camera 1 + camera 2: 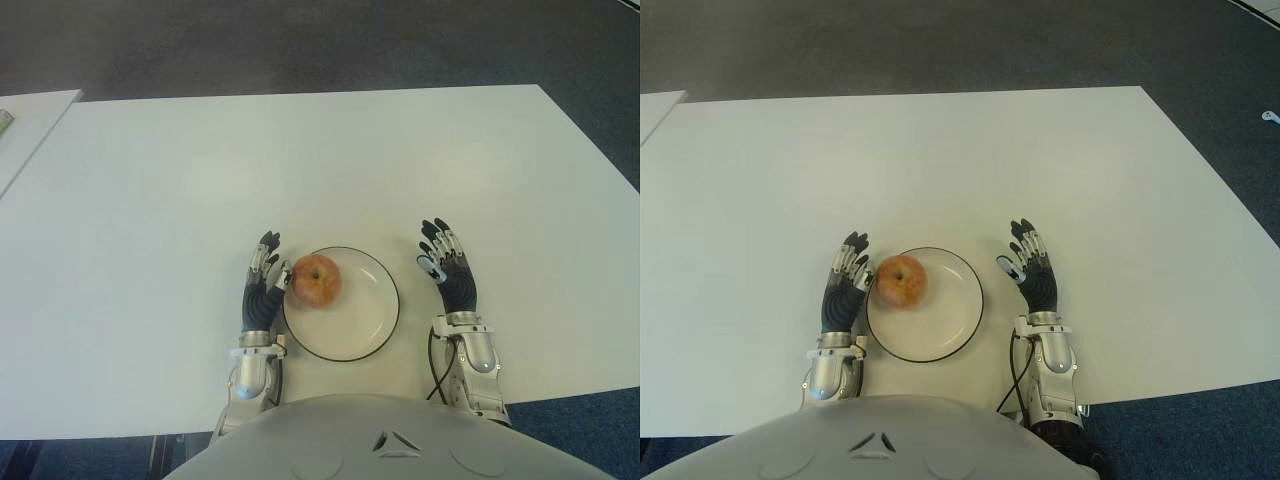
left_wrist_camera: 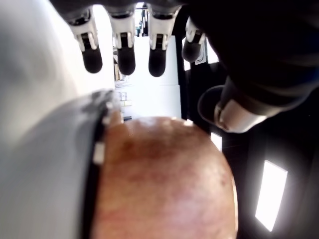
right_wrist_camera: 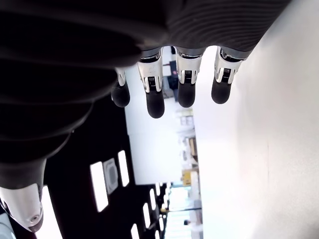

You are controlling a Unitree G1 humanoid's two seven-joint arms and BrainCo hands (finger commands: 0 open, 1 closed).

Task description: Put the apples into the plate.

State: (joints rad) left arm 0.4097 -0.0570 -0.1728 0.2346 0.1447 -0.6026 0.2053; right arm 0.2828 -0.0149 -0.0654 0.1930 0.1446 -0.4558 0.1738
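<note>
While apple (image 1: 316,279) sits inside plate (image 1: 375,320), on its left part, near rim, I log left hand (image 1: 264,285) just beside it, fingers extended, gripping nothing. Right hand (image 1: 448,268) shows right of plate, fingers spread, empty. Table (image 1: 150,200) bare elsewhere; no second apple visible. Judgement: apple firm, smooth, rolls easily, bruises under hard squeeze; hold around widest part. Left wrist view alone shows apple skin close under palm; eye views alone show plate placement.
</note>
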